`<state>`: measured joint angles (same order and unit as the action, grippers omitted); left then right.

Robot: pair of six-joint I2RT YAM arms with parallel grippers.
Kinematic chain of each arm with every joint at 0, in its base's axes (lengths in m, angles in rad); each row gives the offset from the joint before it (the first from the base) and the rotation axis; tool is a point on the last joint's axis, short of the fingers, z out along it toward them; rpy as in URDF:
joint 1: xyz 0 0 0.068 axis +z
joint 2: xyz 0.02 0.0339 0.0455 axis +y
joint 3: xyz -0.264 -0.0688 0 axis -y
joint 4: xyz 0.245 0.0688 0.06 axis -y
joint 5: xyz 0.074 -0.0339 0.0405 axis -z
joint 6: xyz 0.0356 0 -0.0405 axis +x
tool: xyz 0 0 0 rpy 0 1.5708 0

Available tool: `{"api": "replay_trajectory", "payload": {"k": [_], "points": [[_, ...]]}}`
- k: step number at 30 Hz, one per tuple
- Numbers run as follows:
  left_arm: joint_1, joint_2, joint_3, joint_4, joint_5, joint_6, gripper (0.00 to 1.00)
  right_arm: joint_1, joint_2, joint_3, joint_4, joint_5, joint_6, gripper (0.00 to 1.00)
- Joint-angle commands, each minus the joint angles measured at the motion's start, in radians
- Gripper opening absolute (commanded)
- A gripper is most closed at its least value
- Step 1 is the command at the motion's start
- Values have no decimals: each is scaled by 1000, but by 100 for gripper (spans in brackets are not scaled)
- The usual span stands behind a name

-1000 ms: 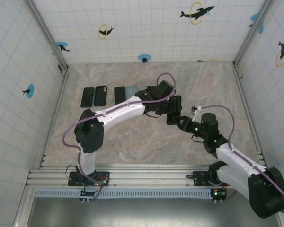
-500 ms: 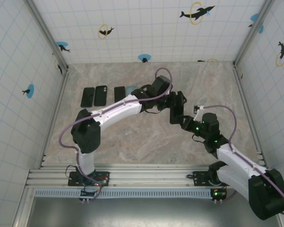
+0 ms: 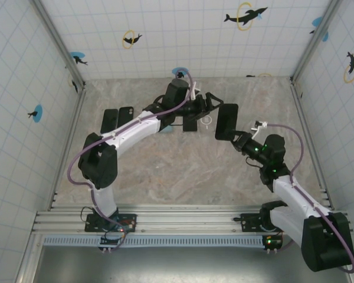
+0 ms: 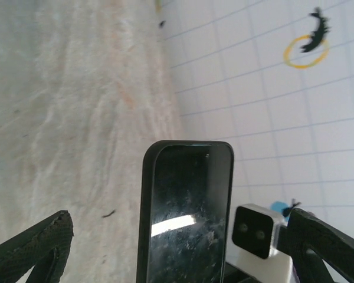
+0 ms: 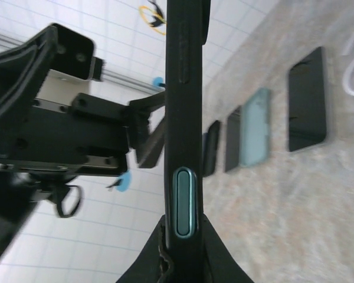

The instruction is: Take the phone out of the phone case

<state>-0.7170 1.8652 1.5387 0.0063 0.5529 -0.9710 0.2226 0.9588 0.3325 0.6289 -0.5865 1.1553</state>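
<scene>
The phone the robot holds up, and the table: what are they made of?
Phone: its face looks like glass, shiny, with a bright reflection and smudges. Its case, round the edge, looks like matte black plastic or rubber; I can't tell which. Table: looks like beige veined stone, maybe only a printed pattern.

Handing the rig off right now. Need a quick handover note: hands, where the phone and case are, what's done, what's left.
Hands: left hand open, empty, just short of the phone case. The right hand is shut on the case's lower end, holding it upright above the table.
The phone looks seated in the case, glossy face toward the left hand.
Done: case lifted and presented.
Left: get the phone out of it.
</scene>
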Motion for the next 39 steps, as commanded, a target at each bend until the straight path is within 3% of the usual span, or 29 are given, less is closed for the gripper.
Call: {"api": "replay_trajectory", "payload": {"k": [1, 8, 15, 21, 34, 36, 39], "points": [[1, 42, 25, 146, 96, -94, 91, -3, 13, 72, 207, -75, 120, 4], [4, 113, 74, 364, 166, -264, 68, -2, 85, 109, 324, -115, 274, 3], [10, 137, 123, 322, 200, -279, 39, -10, 128, 114, 348, -121, 329, 3], [25, 131, 105, 335, 212, -289, 36, -18, 141, 114, 345, -115, 340, 2], [32, 124, 80, 359, 244, -301, 14, -40, 153, 101, 357, -108, 401, 2], [32, 125, 78, 365, 244, -304, 9, -40, 154, 97, 358, -108, 405, 6], [33, 121, 70, 375, 231, -315, 5, -42, 153, 88, 357, -105, 399, 22]]}}
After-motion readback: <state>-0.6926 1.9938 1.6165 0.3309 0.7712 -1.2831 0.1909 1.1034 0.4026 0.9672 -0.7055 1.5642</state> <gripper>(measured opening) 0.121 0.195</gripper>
